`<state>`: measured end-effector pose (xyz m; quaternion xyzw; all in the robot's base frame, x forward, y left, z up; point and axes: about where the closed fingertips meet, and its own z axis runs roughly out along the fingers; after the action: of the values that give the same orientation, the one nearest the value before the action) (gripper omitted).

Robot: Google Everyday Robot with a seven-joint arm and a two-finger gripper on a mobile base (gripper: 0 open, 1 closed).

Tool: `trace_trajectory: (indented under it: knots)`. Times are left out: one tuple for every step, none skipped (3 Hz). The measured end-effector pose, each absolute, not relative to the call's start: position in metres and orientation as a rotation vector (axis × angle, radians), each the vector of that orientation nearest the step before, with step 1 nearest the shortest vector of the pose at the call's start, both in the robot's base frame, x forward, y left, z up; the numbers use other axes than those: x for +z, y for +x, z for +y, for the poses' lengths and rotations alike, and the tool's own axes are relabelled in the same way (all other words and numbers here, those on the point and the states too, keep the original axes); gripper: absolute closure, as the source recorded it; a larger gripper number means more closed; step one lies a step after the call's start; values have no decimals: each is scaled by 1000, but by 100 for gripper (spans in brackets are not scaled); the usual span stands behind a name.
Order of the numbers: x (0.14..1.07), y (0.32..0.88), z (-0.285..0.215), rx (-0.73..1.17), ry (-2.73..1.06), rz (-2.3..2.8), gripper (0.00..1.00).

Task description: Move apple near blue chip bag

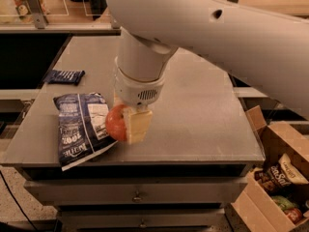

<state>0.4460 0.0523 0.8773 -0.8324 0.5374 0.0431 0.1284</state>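
Observation:
My gripper (126,124) hangs from the big white arm over the front left of the grey table (203,115). It is shut on the red-orange apple (116,122), with a cream finger (137,124) covering the apple's right side. The apple is held just at the right edge of the blue chip bag (82,127), which lies crumpled on the table with its white label panel facing up. I cannot tell whether the apple touches the bag or the table.
A small flat dark blue wrapper (64,76) lies at the table's left edge, behind the bag. An open cardboard box (277,178) with snack packs stands on the floor at the right. Drawers run under the table front.

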Motion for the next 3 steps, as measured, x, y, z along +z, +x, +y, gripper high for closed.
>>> trace_trajectory:
  knots:
    - [863,451,51,140,-2405,1616,100]
    - [856,465,41,146,-2369,1679,100]
    - [847,483,39,148,-2341,1728,100]
